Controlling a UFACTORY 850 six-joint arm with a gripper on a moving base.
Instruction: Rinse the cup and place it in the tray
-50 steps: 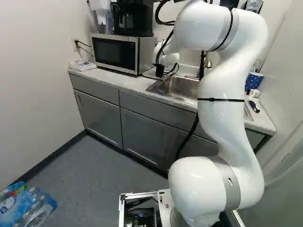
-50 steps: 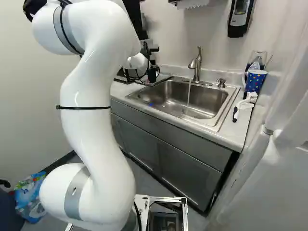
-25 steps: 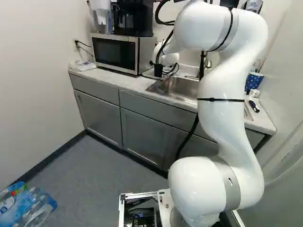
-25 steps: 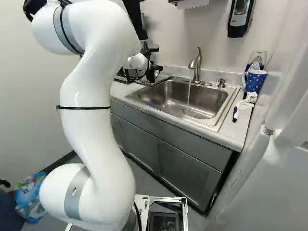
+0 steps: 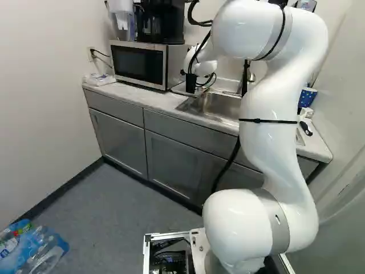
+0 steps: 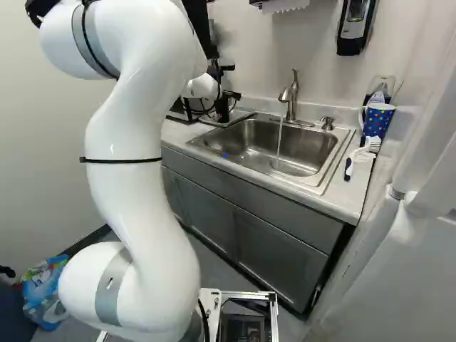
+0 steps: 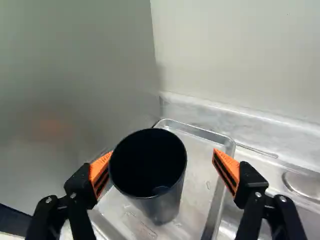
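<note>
Sweeping from the left of the left base view to the right of the right base view, you have a pack of plastic bottles (image 5: 34,248) on the floor, then a microwave (image 5: 137,63) on the worktop (image 5: 128,94). Beyond it, past your white arm (image 5: 268,137), a dark, empty-looking cup (image 7: 150,192) stands upright in a shallow metal tray (image 7: 196,170), beside the sink.

In the wrist view, your fingers (image 7: 229,171) are spread wide, with the cup between them but not gripped. It is off centre: one orange pad is right at its rim, perhaps touching, while the other is well apart, over the tray.

Next comes the metal sink (image 6: 324,171), with a thin stream of water (image 6: 279,139) falling into it from the tap (image 6: 291,96). Furthest right are a white brush (image 6: 371,144) and a blue patterned mug (image 6: 378,120).

With the cup standing in the tray and nothing held, you are probably at the end of the placing step, though you cannot confirm from here that it was rinsed. If so, your next move is to back the fingers off along the cup's sides, first easing the close one away so it does not drag or tip the cup. If it still needs rinsing, centre on it before closing.
</note>
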